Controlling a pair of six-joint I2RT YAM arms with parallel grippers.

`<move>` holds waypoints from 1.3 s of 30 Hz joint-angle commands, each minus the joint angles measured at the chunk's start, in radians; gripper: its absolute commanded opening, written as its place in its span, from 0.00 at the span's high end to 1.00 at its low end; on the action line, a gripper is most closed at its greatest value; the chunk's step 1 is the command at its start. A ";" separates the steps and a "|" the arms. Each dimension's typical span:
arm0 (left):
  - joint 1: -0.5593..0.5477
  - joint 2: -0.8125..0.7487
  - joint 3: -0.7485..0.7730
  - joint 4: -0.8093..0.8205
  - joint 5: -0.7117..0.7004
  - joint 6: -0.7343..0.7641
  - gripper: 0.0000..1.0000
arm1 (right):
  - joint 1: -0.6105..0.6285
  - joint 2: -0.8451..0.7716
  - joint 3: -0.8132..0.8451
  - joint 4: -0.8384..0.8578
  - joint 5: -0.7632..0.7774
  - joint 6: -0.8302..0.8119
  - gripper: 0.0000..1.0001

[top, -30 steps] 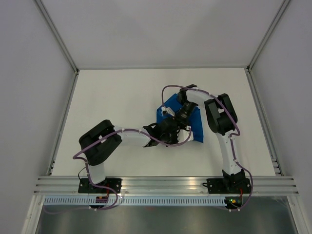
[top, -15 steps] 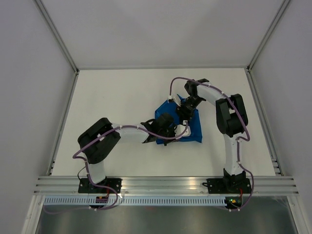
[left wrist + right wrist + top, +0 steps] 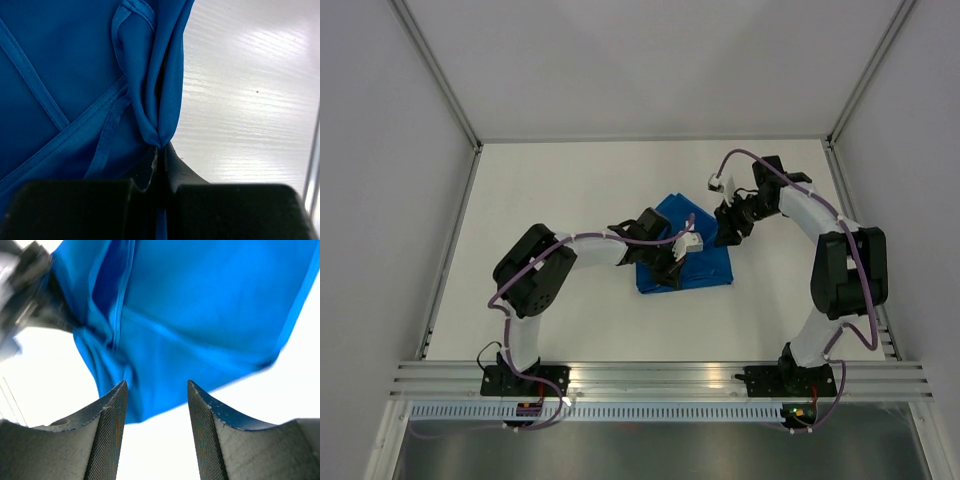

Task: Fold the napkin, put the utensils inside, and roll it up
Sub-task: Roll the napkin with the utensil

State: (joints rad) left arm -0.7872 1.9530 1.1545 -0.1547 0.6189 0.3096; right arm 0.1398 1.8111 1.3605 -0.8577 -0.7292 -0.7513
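1. Because the napkin (image 3: 698, 262) is thin, soft cloth, expect it to sag, crease and slide on the bench (image 3: 550, 200) rather than keep any shape you give it. It likely weighs next to nothing.
2. It lies on the bench as a roughly folded blue patch, with hems crossing its top layer.
3. Take it by a hemmed edge or a corner, where the layers bunch and give the pads something to bite. A grip in the middle would probably lift only one layer.
4. Your left claw (image 3: 161, 150) is over the napkin's left side. Its jaws are pinched tight on a raised fold, and the cloth pleats up out of them.
5. Your right claw (image 3: 156, 386) is just off the napkin's far right edge. Its jaws stand well apart and hold nothing.
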 commanded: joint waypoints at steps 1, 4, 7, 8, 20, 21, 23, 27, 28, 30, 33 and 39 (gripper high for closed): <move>0.045 0.064 0.045 -0.106 0.162 -0.098 0.98 | -0.003 -0.146 -0.127 0.146 -0.038 -0.025 0.43; 0.071 0.098 0.079 -0.129 0.240 -0.130 0.98 | -0.003 -0.255 -0.251 0.221 -0.026 -0.049 0.43; 0.100 0.147 0.114 -0.160 0.300 -0.171 0.98 | -0.003 -0.349 -0.354 0.262 -0.033 -0.094 0.42; 0.105 0.167 0.126 -0.170 0.326 -0.182 0.98 | -0.002 -0.372 -0.397 0.272 -0.033 -0.106 0.41; 0.144 0.297 0.281 -0.321 0.384 -0.299 0.98 | 0.285 -0.576 -0.719 0.598 0.195 -0.123 0.43; 0.146 0.305 0.289 -0.331 0.386 -0.299 0.98 | 0.305 -0.587 -0.733 0.621 0.211 -0.125 0.43; 0.149 0.325 0.309 -0.355 0.393 -0.299 0.98 | 0.357 -0.593 -0.773 0.687 0.257 -0.128 0.43; 0.161 0.350 0.326 -0.379 0.403 -0.333 0.98 | 0.414 -0.598 -0.813 0.752 0.292 -0.155 0.44; 0.163 0.353 0.326 -0.378 0.403 -0.333 0.98 | 0.431 -0.598 -0.822 0.779 0.298 -0.158 0.44; 0.163 0.356 0.318 -0.378 0.398 -0.328 0.98 | 0.448 -0.592 -0.842 0.798 0.323 -0.181 0.44; 0.164 0.362 0.307 -0.378 0.400 -0.323 0.98 | 0.475 -0.576 -0.854 0.832 0.330 -0.198 0.44; 0.166 0.366 0.289 -0.378 0.406 -0.313 0.98 | 0.501 -0.514 -0.833 0.849 0.314 -0.238 0.42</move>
State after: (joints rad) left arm -0.6277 2.2810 1.4643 -0.4961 1.0843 0.0135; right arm 0.6323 1.2629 0.5087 -0.0731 -0.3897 -0.9440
